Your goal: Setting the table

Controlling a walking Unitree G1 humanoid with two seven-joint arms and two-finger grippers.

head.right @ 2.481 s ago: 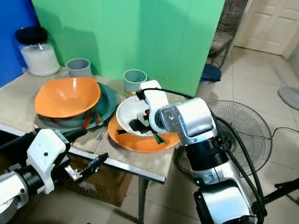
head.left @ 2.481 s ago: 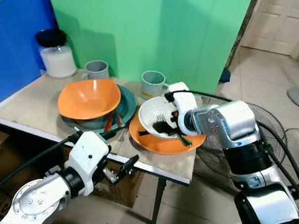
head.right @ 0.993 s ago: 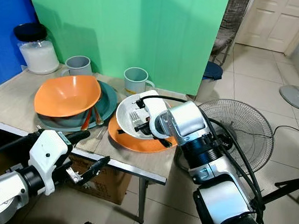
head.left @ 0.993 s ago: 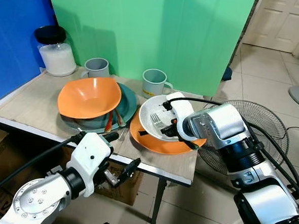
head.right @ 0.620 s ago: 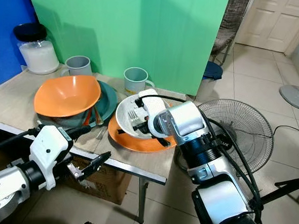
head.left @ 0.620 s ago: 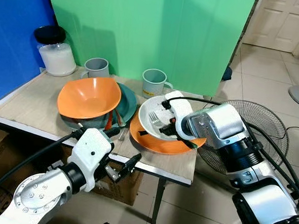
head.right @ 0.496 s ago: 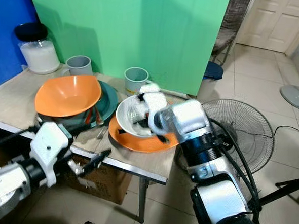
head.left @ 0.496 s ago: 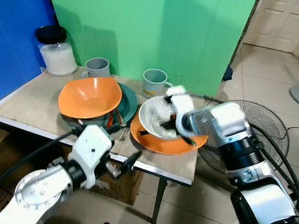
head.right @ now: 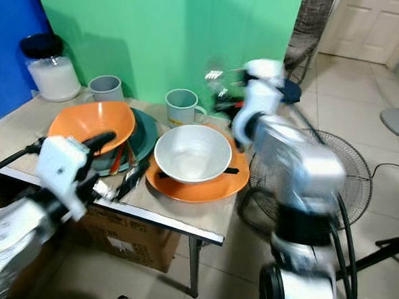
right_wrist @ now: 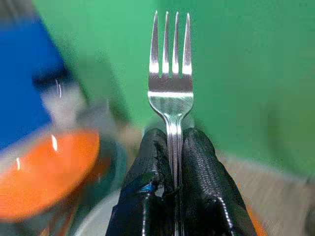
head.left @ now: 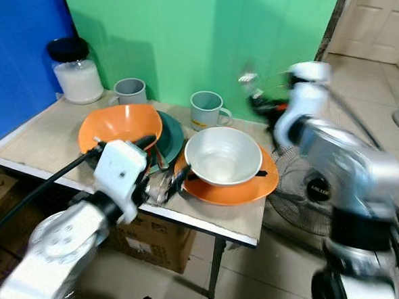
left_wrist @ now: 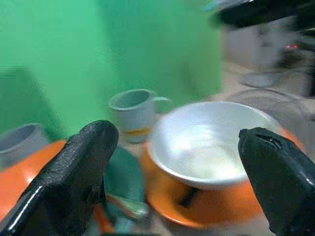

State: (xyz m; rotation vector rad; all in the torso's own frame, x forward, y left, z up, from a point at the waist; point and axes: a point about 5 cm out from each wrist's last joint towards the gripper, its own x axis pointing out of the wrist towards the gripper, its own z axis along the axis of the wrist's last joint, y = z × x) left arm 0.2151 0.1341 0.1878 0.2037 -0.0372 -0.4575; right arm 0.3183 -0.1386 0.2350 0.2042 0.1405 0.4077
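Observation:
My right gripper point(right_wrist: 174, 135) is shut on the handle of a silver fork point(right_wrist: 171, 83), held tines-up in the air above the back right of the table point(head.left: 44, 143); the fork point(head.left: 248, 78) is blurred. Below it a white bowl point(head.left: 223, 154) sits on an orange plate point(head.left: 251, 190). To their left, an orange bowl point(head.left: 119, 128) rests on a teal plate point(head.left: 170, 137). My left gripper point(head.left: 161, 162) is open at the table's front edge, between the two plates, its fingers point(left_wrist: 74, 177) wide apart and facing the white bowl point(left_wrist: 211, 142).
Two grey mugs point(head.left: 130, 90) point(head.left: 207, 109) and a white jar with a black lid point(head.left: 75, 71) stand at the back, before blue and green panels. Red utensils point(head.right: 117, 159) lie on the teal plate. A floor fan point(head.right: 347, 179) stands right of the table, a cardboard box point(head.left: 153, 235) beneath it.
My right gripper has lifted the fork out of the white bowl, up and to the right. My left gripper has risen a little and moved closer to the plates.

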